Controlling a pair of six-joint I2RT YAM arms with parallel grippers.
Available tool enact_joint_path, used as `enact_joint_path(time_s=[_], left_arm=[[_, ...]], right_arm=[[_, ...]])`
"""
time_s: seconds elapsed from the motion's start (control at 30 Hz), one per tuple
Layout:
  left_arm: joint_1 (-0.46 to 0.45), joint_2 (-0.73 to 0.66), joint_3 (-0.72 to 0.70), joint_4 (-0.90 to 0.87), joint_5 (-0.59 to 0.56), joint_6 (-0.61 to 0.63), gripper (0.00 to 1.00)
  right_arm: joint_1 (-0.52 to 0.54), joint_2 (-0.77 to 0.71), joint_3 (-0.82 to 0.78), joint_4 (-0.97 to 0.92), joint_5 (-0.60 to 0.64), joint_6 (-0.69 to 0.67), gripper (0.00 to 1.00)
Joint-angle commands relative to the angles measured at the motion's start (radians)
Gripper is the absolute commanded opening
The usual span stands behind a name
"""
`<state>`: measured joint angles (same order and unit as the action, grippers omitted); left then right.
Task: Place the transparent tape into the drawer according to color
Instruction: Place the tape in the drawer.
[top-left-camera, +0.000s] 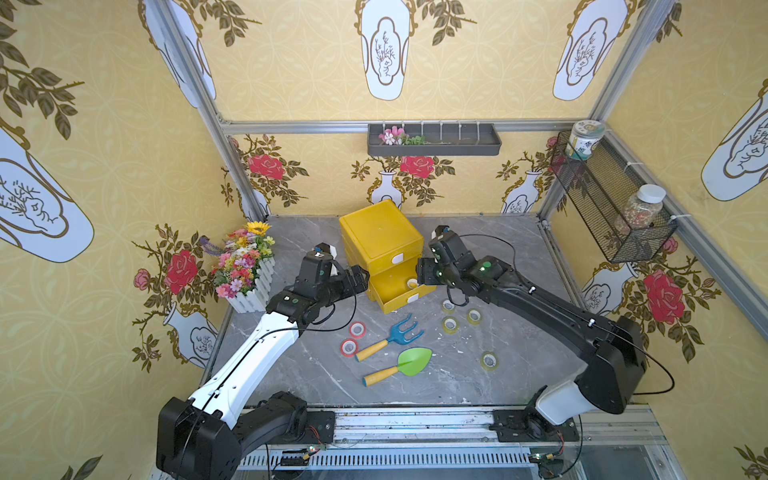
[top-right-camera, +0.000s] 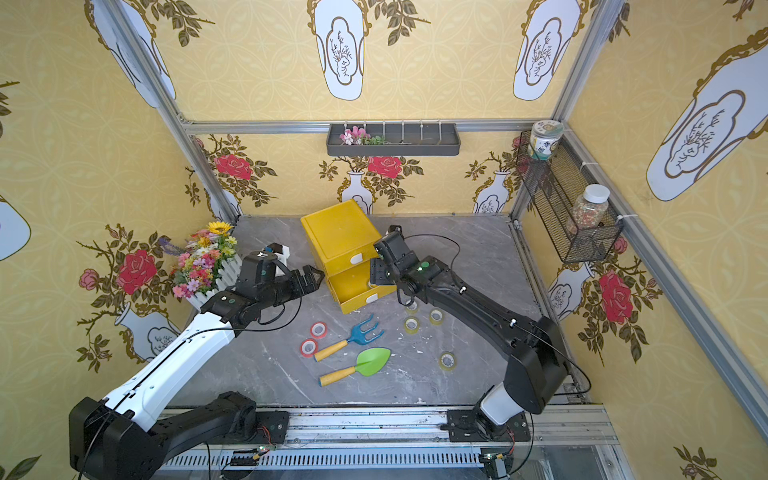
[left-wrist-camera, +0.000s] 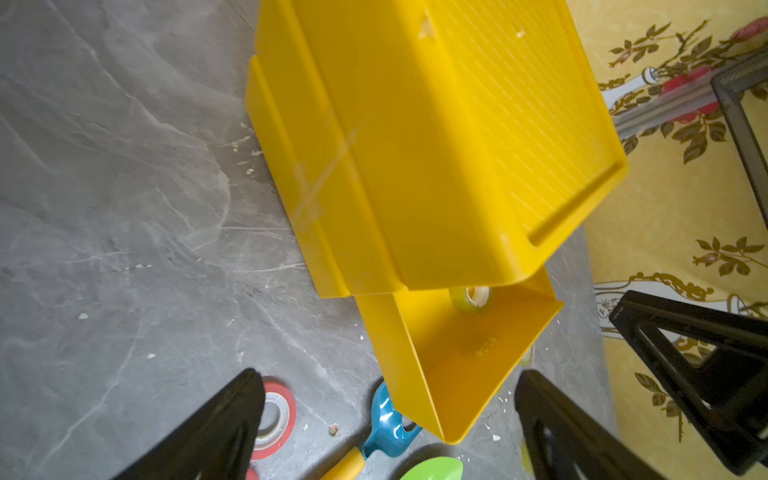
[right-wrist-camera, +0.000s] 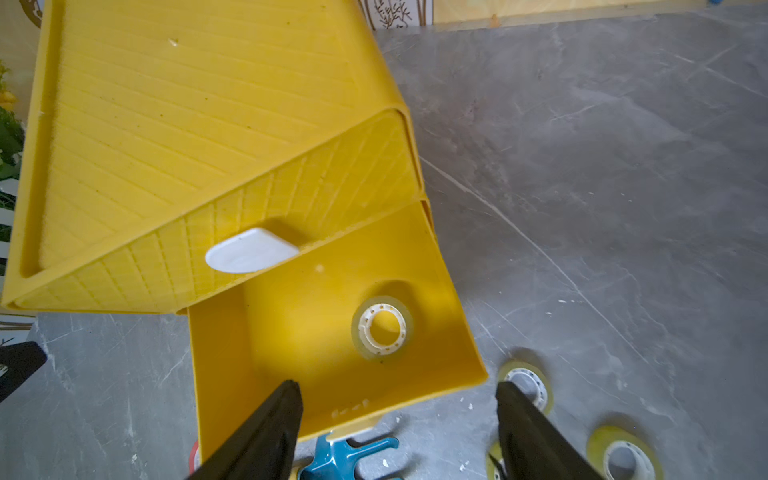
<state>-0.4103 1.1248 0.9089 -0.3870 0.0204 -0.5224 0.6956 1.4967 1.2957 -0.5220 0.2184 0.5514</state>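
On the grey desk (top-left-camera: 311, 374), toward the far middle: a yellow drawer cabinet (top-left-camera: 380, 239), upper drawer shut, lower drawer (top-left-camera: 390, 293) pulled out toward the near side. Inside that open drawer, flat on its floor by the right wall: one yellowish-green tape roll (right-wrist-camera: 382, 328), white core showing, touched by nothing.

Over the drawer's right wall: the right fingers (right-wrist-camera: 266, 432), released and spread apart, nothing between them. Just beside the cabinet's left side, level with the drawers: the left fingers (left-wrist-camera: 224, 428), spread wide, empty, gripping nothing.

Out on the desk, right of the drawer and partly under the right arm: three more yellowish-green rolls (top-left-camera: 450, 325) in a loose cluster, near one another but apart. Nearer and further right, alone: a fourth yellowish-green roll (top-left-camera: 489, 360). Left of the drawer's near end: two red rolls (top-left-camera: 357, 329), lying flat, just beside each other.

Between the red and the yellowish-green groups: a blue toy rake (top-left-camera: 401, 332) and a green toy trowel (top-left-camera: 413, 360), both with yellow handles pointing near-left, the rake's tines close to the drawer front. At the far left of the desk: a white box of flowers (top-left-camera: 245, 270).
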Motion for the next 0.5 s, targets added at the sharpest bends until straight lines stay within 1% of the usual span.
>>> enact_joint_path(time_s=[0.0,0.1,0.2,0.33,0.47], left_arm=[[-0.088,0.014,0.023,0.023,-0.008,-0.007,1.0],[-0.187,0.05,0.045,0.031,-0.035,-0.025,1.0],[-0.273,0.121,0.066,0.055,-0.051,-0.035,1.0],[-0.356,0.244,0.115,0.076,-0.045,-0.031,0.98],[-0.46,0.37,0.208,0.091,-0.042,0.02,0.98]], right_arm=[[-0.013,-0.086,-0.081,-0.006,0.079,0.063,0.77],[-0.054,-0.175,-0.186,-0.03,0.106,0.114,0.78],[-0.136,-0.256,-0.288,-0.059,0.099,0.178,0.78],[-0.223,-0.324,-0.389,-0.076,0.101,0.223,0.78],[-0.301,-0.352,-0.458,-0.093,0.096,0.266,0.79]])
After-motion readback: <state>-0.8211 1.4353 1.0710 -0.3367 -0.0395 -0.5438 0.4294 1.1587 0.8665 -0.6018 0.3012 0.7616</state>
